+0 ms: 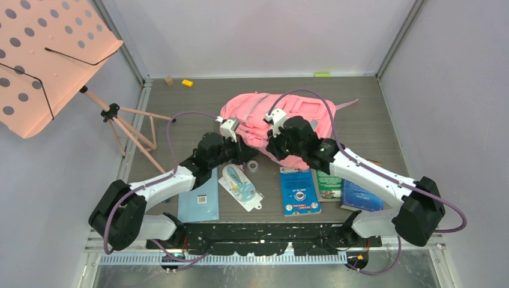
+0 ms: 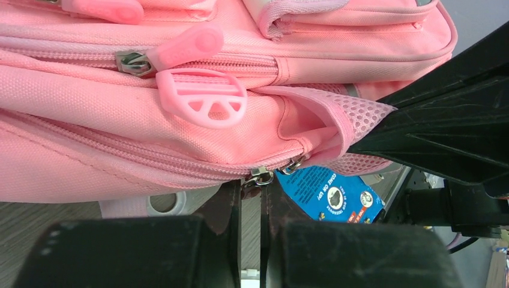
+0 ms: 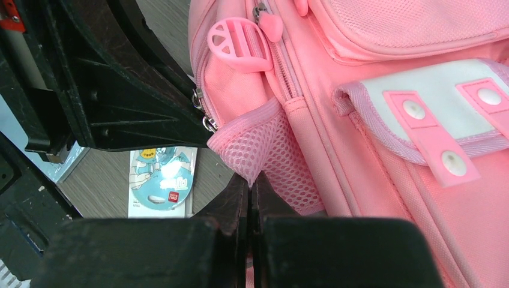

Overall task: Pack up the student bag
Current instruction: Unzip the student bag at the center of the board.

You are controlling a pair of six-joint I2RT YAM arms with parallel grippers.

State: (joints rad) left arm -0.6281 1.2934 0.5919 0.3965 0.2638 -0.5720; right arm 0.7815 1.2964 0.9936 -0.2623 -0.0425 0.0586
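walls: plain pale-grey panels [image 1: 258, 30] | floor: grey wood-grain tabletop [image 1: 372, 114] | left corner: salmon-pink perforated music stand [image 1: 48, 54] on tripod — light: even

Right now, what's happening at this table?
Both arms are working the near edge of the student bag. The left gripper is shut on a metal zipper pull. The right gripper is shut, pinching the corner of the mesh side pocket. The zipper looks closed. The blue book, green book and pale blue notebook lie on the table, not yet packed.
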